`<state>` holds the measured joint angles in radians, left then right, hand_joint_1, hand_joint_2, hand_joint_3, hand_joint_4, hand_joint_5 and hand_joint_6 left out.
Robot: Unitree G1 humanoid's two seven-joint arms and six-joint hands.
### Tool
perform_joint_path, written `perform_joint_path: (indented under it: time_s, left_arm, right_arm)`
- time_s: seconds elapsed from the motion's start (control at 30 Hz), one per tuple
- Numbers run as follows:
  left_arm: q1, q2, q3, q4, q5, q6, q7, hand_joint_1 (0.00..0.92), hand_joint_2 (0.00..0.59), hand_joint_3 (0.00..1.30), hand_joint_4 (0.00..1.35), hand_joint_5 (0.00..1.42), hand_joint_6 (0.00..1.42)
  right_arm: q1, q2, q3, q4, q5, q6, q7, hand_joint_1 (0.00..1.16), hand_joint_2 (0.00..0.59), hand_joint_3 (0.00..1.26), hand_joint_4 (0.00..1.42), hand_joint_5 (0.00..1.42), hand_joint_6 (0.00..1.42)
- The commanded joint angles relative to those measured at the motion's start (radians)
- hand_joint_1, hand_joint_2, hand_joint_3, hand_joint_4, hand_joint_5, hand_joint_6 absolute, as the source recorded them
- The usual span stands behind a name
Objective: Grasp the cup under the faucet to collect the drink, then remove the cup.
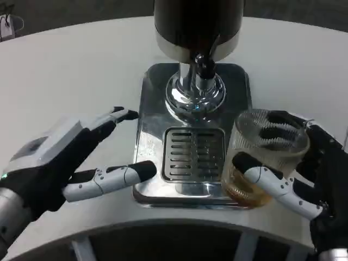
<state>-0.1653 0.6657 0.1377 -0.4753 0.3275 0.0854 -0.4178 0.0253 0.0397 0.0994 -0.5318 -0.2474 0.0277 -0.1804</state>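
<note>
Our right hand [304, 174] grasps the cup [263, 157]: one finger lies across its near side low down, and dark fingers show through the clear ribbed wall at its far side near the rim. The cup holds an amber drink that fills only its lower part, and it leans a little away from the tray [152, 136] at the top. It sits at the tray's right front corner, overlapping the tray's edge, to the right of the grille [193, 155] and well forward and right of the faucet [202, 68], so it is no longer under the spout. Our left hand [76, 157] is released, fingers spread and holding nothing, just left of the tray; its near finger almost touches the tray's left front edge, its far finger points at the tray's left side. Behind the tray's centre rises the dispenser [198, 22], dark with a chrome band, on a shiny base. All of this stands on the table [65, 65]. We judge that the collecting is done and that the removing step is in hand. The next move calls for carrying the cup away from the tray to the right and setting it on the table, keeping it upright so that the drink does not slop, and holding firmly, since the ribbed wall may slip.
</note>
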Motion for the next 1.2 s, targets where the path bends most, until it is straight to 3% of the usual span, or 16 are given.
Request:
perform_joint_path:
  time_s: [0.03,0.27,0.53,0.9,1.2]
  left_arm:
    - [0.033,0.023,-0.001,-0.057,0.015,0.019,-0.036,0.0,0.066,0.1,0.0,0.03,0.19]
    - [0.079,0.008,-0.02,-0.165,0.042,0.049,-0.059,0.0,0.066,0.07,0.0,0.0,0.18]
    - [0.169,-0.003,-0.011,-0.282,0.068,0.049,-0.061,0.0,0.067,0.04,0.0,0.0,0.13]
    - [0.262,-0.007,-0.024,-0.397,0.145,0.019,-0.07,0.0,0.064,0.0,0.0,0.0,0.05]
    - [0.274,-0.02,-0.043,-0.429,0.184,0.029,-0.098,0.0,0.064,0.0,0.0,0.0,0.01]
  right_arm:
    - [0.052,-0.008,0.006,-0.109,0.025,-0.001,0.045,0.94,0.194,0.97,1.16,1.32,1.42]
    - [0.126,-0.032,0.008,-0.227,0.052,0.012,0.116,0.94,0.194,0.98,1.16,1.33,1.42]
    - [0.176,-0.074,-0.014,-0.301,0.084,0.016,0.19,0.95,0.193,0.99,1.18,1.34,1.42]
    - [0.268,-0.153,-0.086,-0.386,0.156,-0.017,0.278,0.95,0.193,0.99,1.19,1.34,1.42]
    - [0.296,-0.185,-0.122,-0.414,0.197,-0.027,0.312,0.95,0.193,0.99,1.19,1.34,1.42]
